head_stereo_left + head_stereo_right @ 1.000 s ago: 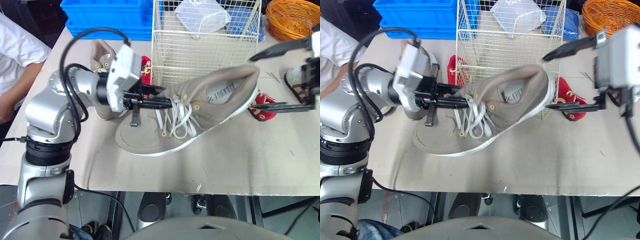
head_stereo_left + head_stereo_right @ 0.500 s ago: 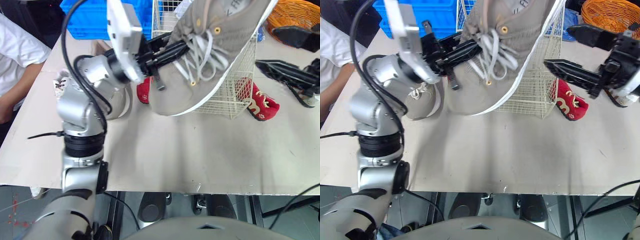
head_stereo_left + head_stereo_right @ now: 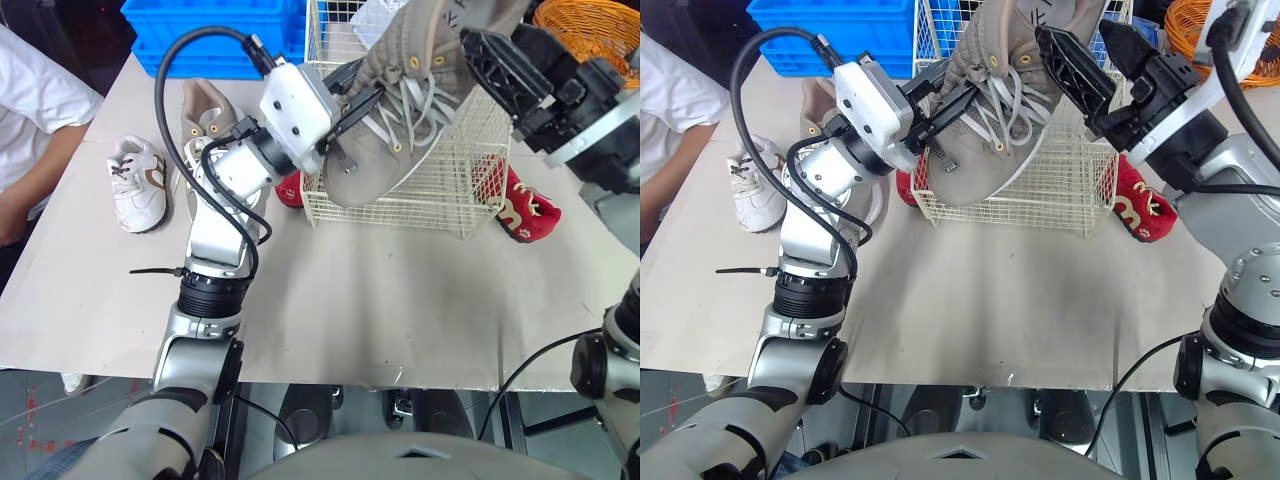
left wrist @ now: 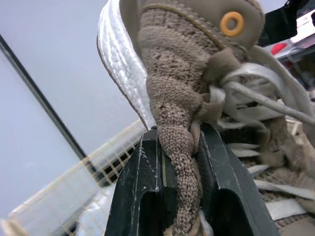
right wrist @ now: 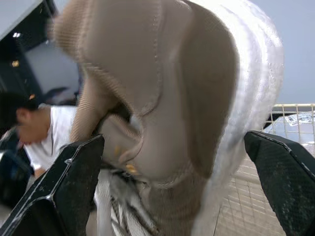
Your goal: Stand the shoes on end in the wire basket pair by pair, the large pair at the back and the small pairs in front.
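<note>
— Where's the big tan shoe (image 3: 395, 110)?
— Tilted toe-down in the air above the wire basket (image 3: 440, 195), with its heel up above the rim. The toe hangs in the air, in front of the basket's front wires.
— Who has it?
— The left end effector (image 4: 179, 135) is clenched on the knit upper beside the laces. The right end effector (image 5: 174, 140) is released, its fingers spread wide on either side of the heel.
— And the small ones?
— On the tabletop (image 3: 400, 300). The right red shoe (image 3: 525, 205) is just beside the basket, the left red shoe (image 3: 290, 188) is at its other front corner, and a white shoe (image 3: 135, 185) is well off to the left. The second tan shoe (image 3: 205, 110) lies behind the left arm.
</note>
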You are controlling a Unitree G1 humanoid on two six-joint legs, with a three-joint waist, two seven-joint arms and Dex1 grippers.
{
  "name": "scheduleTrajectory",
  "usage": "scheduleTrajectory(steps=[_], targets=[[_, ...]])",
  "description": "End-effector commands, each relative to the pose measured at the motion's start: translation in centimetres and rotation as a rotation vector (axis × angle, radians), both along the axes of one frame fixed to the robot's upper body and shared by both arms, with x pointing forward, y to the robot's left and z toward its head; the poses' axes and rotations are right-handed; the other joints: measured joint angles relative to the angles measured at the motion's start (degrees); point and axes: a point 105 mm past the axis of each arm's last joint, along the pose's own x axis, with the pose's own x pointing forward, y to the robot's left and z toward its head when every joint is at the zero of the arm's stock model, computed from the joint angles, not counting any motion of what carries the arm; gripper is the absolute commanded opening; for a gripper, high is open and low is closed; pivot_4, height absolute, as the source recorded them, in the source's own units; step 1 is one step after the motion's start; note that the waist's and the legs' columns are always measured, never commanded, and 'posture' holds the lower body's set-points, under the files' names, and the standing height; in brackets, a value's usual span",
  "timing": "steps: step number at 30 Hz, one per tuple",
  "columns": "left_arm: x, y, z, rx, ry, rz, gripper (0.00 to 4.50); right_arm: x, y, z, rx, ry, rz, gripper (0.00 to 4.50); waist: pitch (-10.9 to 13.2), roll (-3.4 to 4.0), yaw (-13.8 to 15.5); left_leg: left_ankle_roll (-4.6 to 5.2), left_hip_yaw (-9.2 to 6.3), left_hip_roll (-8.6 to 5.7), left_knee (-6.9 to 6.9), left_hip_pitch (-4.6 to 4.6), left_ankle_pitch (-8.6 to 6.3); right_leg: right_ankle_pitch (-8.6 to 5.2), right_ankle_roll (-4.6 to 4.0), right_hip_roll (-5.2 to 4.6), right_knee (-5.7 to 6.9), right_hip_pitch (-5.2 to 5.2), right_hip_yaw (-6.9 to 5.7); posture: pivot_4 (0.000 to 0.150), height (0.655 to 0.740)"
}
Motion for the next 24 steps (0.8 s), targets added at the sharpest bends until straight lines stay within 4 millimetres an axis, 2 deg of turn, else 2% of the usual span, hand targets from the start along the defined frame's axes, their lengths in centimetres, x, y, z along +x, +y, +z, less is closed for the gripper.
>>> scheduleTrajectory(steps=[1,3,7,9,11,12,15,16,17,19,24], targets=[[-0.8,0.3,1.4,-0.024,-0.121,0.018,0.27,-0.3,-0.6,0.9,0.051,-0.034,-0.033,3.97,0.0,0.01,0.0,0.00,0.00,0.00,0.00,0.00,0.00,0.00,0.00,0.00,0.00,0.00,0.00,0.150,0.6860],[-0.9,0.3,1.4,-0.028,-0.129,0.017,0.27,-0.3,-0.7,0.6,0.054,-0.025,-0.028,3.34,0.0,0.01,0.0,0.00,0.00,0.00,0.00,0.00,0.00,0.00,0.00,0.00,0.01,0.00,0.00,0.150,0.6860],[-1.0,0.2,1.2,-0.047,-0.118,-0.007,0.27,-0.3,-0.8,0.6,0.067,-0.024,-0.025,1.49,0.0,0.02,-0.1,0.00,0.00,0.01,0.00,0.02,0.00,0.00,0.00,0.01,0.03,0.00,0.00,0.150,0.6860],[-1.2,0.2,1.2,-0.059,-0.101,-0.027,0.27,-0.4,-0.7,0.8,0.088,-0.024,-0.009,0.97,0.0,0.02,-0.1,0.00,0.00,0.01,0.01,0.03,0.00,0.00,0.00,0.00,0.08,-0.01,0.01,0.150,0.6860],[-1.4,0.2,1.3,-0.071,-0.089,-0.047,0.27,-0.6,-0.7,1.0,0.108,-0.027,0.004,0.23,0.0,0.02,-0.1,0.00,0.00,0.01,0.04,0.02,0.00,0.00,0.00,-0.01,0.11,-0.01,0.01,0.150,0.6860],[-1.5,0.2,1.3,-0.075,-0.082,-0.058,1.26,-0.6,-0.3,1.3,0.117,-0.030,0.012,0.00,0.0,0.02,-0.1,0.00,0.00,0.01,0.04,0.03,0.00,0.00,0.00,-0.01,0.12,-0.01,0.02,0.150,0.6860],[-1.8,0.2,1.3,-0.088,-0.049,-0.095,2.66,-0.7,0.2,2.3,0.161,-0.036,0.020,0.00,0.0,0.02,-0.2,0.00,0.01,0.01,0.05,0.04,0.00,0.00,0.00,-0.01,0.16,-0.02,0.05,0.150,0.6860],[-1.9,0.1,1.4,-0.090,-0.044,-0.101,2.95,-0.7,0.1,2.8,0.187,-0.038,0.020,0.00,0.0,0.02,-0.3,-0.01,0.04,0.02,0.05,0.05,0.01,0.00,0.00,-0.01,0.22,-0.07,0.08,0.150,0.6860],[-1.9,0.1,1.4,-0.091,-0.040,-0.105,3.52,-0.7,0.0,3.2,0.212,-0.039,0.020,0.00,0.0,0.02,-0.2,-0.01,0.09,0.02,0.06,0.05,0.01,0.00,0.00,-0.02,0.35,-0.15,0.12,0.150,0.6860],[-2.0,0.2,1.5,-0.097,-0.032,-0.108,4.35,-0.8,-0.2,4.3,0.261,-0.046,0.026,0.00,0.0,0.02,-0.2,-0.03,0.12,0.02,0.07,0.04,0.02,-0.01,0.00,-0.05,0.49,-0.23,0.15,0.150,0.6860],[-2.2,0.6,1.4,-0.119,0.006,-0.123,4.43,-1.1,-1.5,6.8,0.367,-0.061,0.025,0.00,0.0,0.02,-0.2,-0.06,0.30,0.02,0.08,-0.16,0.05,-0.01,0.00,-0.06,0.65,-0.56,0.30,0.150,0.6860]])
